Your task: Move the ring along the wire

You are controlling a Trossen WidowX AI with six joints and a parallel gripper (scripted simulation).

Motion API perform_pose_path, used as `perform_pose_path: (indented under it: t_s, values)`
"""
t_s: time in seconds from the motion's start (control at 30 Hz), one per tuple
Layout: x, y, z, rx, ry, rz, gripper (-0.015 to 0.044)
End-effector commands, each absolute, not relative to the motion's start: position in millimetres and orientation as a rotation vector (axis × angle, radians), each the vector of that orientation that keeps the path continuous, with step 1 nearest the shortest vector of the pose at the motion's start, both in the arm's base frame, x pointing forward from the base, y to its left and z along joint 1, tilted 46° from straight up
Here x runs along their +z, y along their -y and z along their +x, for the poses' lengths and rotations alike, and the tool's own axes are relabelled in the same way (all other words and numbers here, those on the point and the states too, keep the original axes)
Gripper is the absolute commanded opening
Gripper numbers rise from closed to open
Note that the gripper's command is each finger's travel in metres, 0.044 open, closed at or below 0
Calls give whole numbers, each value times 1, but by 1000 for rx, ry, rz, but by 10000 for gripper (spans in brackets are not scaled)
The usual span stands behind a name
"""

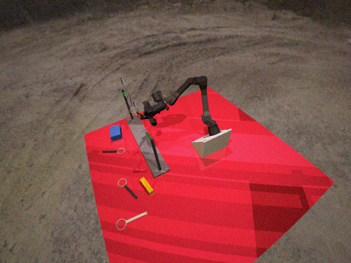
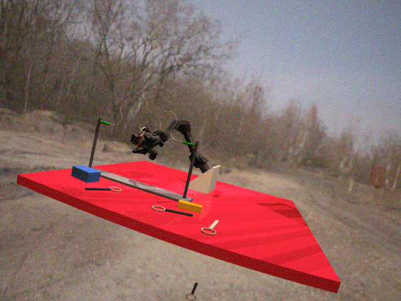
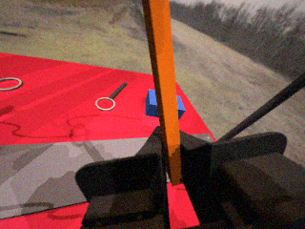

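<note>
A black robot arm (image 1: 204, 98) (image 2: 186, 129), mounted on a pale wedge-shaped base (image 1: 218, 144) (image 2: 212, 181), reaches toward the upper left edge of the red tabletop (image 1: 198, 198) (image 2: 242, 207) (image 3: 57, 95), as seen from the top, its tool (image 1: 142, 116) (image 2: 138, 145) (image 3: 162, 129) closed on an orange handle (image 1: 141, 114) (image 2: 140, 142) (image 3: 164, 86). The handle's ring (image 1: 132, 107) (image 2: 141, 129) is aloft at the low bend between the two loops of the curling wire (image 1: 125, 86) (image 2: 146, 108), between the green ends; whether it touches the grey wire cannot be told. The wire spans two dark posts, the far post (image 1: 127, 107) (image 2: 93, 142) (image 3: 262, 112) and the near post (image 1: 156, 155) (image 2: 191, 171), both upright on a grey strip (image 1: 147, 149) (image 2: 139, 185) (image 3: 29, 172). A blue block (image 1: 115, 132) (image 2: 85, 174) (image 3: 152, 104) sits near the tabletop's left corner in the top view. Along the left edge below it lie two black-handled rings and a pale-handled ring (image 1: 136, 216) (image 2: 215, 223), with a yellow block (image 1: 146, 185) (image 2: 190, 206) beside the second. In the exterior view, another dark-handled ring (image 2: 194, 288) appears below the tabletop's front edge.
</note>
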State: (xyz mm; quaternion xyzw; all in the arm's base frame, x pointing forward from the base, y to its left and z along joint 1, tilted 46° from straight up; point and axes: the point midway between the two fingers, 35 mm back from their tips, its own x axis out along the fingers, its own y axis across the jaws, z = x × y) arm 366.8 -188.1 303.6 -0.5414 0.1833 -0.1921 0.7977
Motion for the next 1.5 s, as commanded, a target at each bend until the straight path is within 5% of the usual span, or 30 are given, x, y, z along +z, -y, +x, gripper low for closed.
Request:
perform_pose_path:
  t_s: [0.0, 1.47]
  values:
    - [290, 181, 365, -394, -410, -1076, -150]
    - [226, 129, 365, -310, -457, -745, -150]
